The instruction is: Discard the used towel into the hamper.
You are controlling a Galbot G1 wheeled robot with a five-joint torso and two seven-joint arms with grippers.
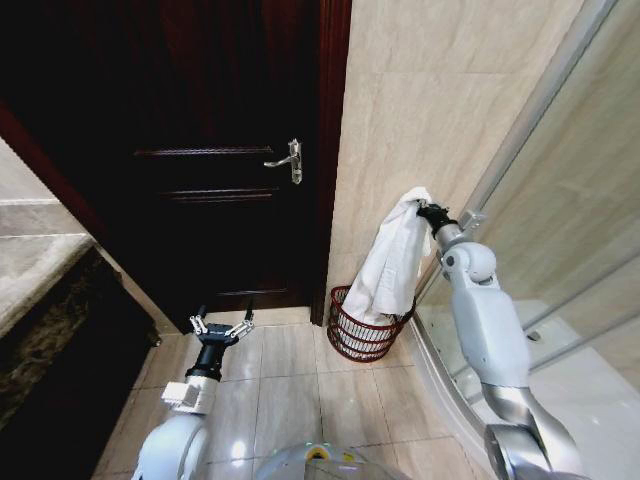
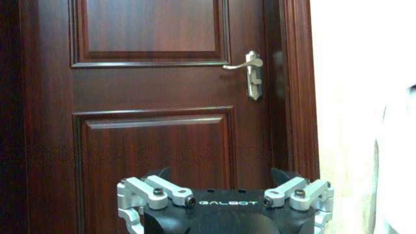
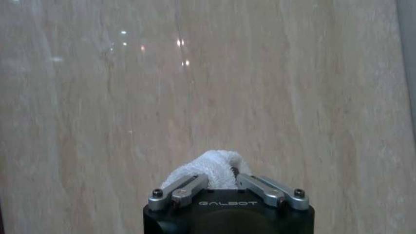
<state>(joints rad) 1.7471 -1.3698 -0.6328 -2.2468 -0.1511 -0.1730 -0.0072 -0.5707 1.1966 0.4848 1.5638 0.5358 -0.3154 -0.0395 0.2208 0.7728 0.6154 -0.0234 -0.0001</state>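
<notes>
Head view: right pincer (image 1: 427,209), raised by the tiled wall, pinches the white towel (image 1: 392,262) at its top; the soft, limp cloth hangs down, its tail reaching into the hamper (image 1: 360,339) on the floor by the door. It looks light, best held bunched. Left pincer (image 1: 221,327) idles low, fingers spread. Left wrist view: door, handle (image 2: 251,73). Right wrist view: fingers closed on the towel (image 3: 209,169).
</notes>
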